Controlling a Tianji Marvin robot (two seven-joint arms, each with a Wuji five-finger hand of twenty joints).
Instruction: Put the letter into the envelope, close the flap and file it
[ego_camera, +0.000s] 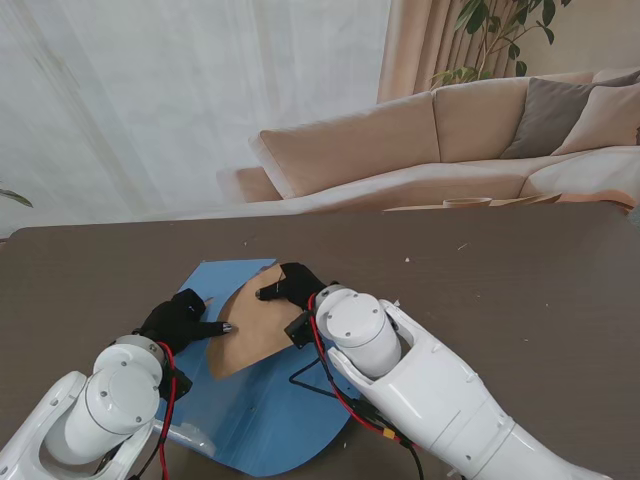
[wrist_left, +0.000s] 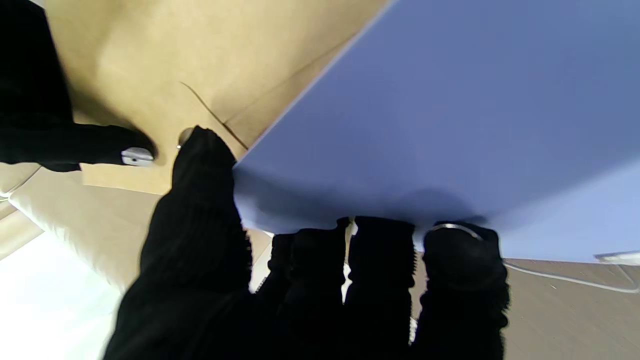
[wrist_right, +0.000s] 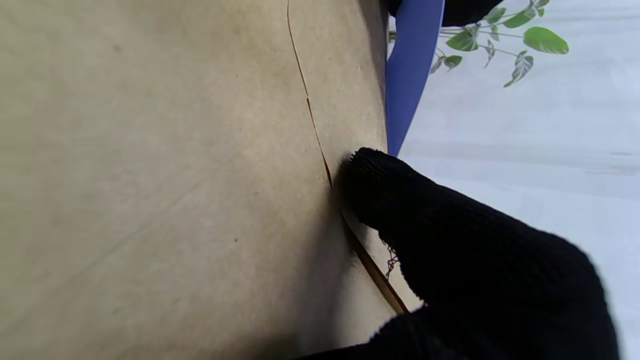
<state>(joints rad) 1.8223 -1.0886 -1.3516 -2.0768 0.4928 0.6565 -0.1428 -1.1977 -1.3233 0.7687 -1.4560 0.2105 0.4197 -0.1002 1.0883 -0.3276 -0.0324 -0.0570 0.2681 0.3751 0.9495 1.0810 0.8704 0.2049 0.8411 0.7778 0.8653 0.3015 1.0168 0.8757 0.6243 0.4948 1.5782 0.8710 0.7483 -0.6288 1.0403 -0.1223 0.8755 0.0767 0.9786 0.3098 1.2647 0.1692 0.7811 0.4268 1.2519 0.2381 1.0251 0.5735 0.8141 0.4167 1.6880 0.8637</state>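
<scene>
So we've got both hands down in the lower left-centre of the stand view, working on the brown envelope (ego_camera: 252, 330), which lies on top of a big blue folder (ego_camera: 262, 420) spread on the dark table (ego_camera: 500, 270). Our left hand (ego_camera: 178, 320) is at the envelope's left edge; in the left wrist view the thumb (wrist_left: 202, 165) sits on the kraft paper right by the blue edge while the other fingers (wrist_left: 380, 250) curl under the blue sheet, so it looks clamped on the folder's edge with the envelope pinned under the thumb. Our right hand (ego_camera: 292, 285) is on the envelope's upper right edge, just past the white wrist. In the right wrist view one gloved finger (wrist_right: 380, 185) presses onto the paper next to a thin dark seam line, with a strip of blue showing behind; we honestly can't tell if that hand is pinching the envelope or just pushing on it. Can't make out the letter in any view. A beige sofa (ego_camera: 450, 140) and a plant (ego_camera: 500, 30) fill the upper right.
</scene>
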